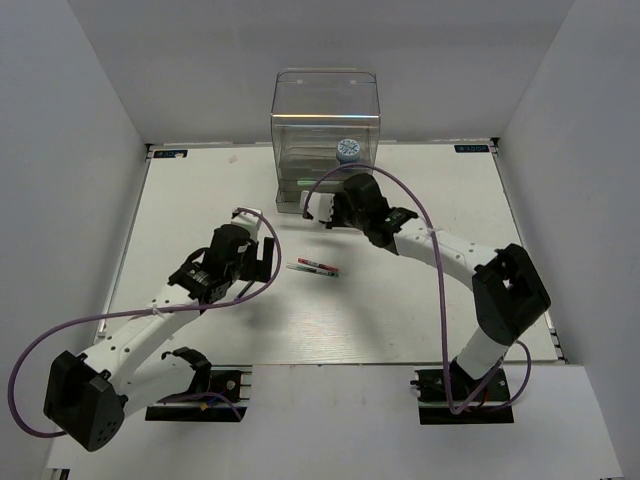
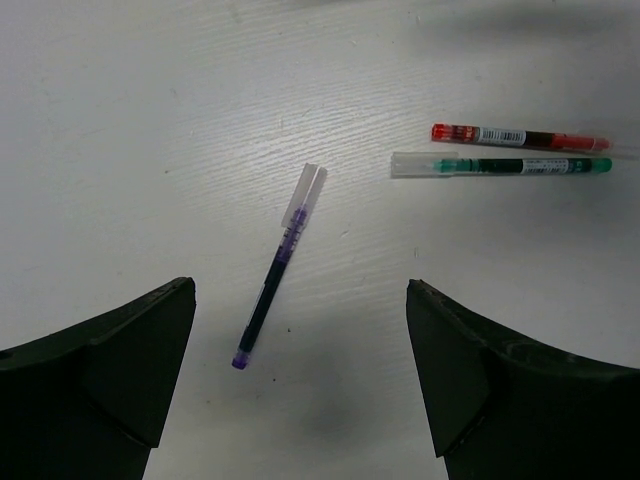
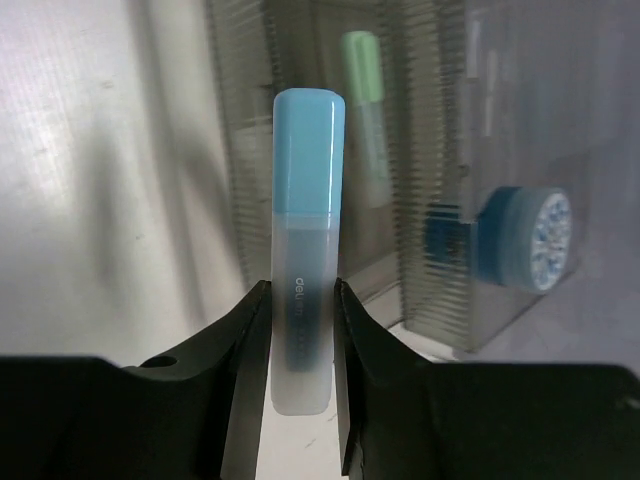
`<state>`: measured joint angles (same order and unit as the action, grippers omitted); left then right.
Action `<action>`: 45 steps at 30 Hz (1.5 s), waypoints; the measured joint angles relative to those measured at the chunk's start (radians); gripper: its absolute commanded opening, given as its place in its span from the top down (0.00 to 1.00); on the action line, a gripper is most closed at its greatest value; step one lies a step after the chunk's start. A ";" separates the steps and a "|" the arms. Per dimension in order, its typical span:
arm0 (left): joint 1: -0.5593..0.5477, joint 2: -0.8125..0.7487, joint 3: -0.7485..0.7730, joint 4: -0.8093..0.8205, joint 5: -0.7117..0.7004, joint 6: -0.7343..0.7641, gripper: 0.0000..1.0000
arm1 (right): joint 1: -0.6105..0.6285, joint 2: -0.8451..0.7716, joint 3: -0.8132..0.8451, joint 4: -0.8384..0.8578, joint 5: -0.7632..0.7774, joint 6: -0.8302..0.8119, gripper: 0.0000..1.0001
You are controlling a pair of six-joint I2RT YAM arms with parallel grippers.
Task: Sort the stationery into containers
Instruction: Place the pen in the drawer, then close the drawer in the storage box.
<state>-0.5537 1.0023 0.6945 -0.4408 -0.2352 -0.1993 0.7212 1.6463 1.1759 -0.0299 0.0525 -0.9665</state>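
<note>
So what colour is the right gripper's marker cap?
Light blue cap on a frosted translucent marker; clearest in the right wrist view.

Bright diffuse light; soft shadows; organiser (image 3: 440,150) slightly blurred

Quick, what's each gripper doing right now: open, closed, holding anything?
Left gripper: open, holding nothing.
Right gripper: closed on the light blue capped translucent marker.

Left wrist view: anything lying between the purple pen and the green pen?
Nothing: only bare table separates the purple pen from the green pen, as the left wrist view shows plainly.
</note>
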 measured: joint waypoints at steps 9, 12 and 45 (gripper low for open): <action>0.000 0.089 0.000 0.009 0.037 0.001 0.08 | -0.040 0.126 0.114 0.046 0.044 -0.064 0.65; 0.000 0.119 0.000 0.008 0.042 0.001 0.08 | -0.054 0.171 0.133 0.040 0.045 -0.073 0.47; 0.000 0.128 0.000 0.008 0.063 0.001 0.09 | -0.099 0.371 0.450 -0.431 -0.477 -0.023 1.00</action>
<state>-0.5537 1.1301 0.6945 -0.4328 -0.1726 -0.1986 0.6220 2.0174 1.6257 -0.4614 -0.4244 -0.9897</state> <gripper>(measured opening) 0.912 0.004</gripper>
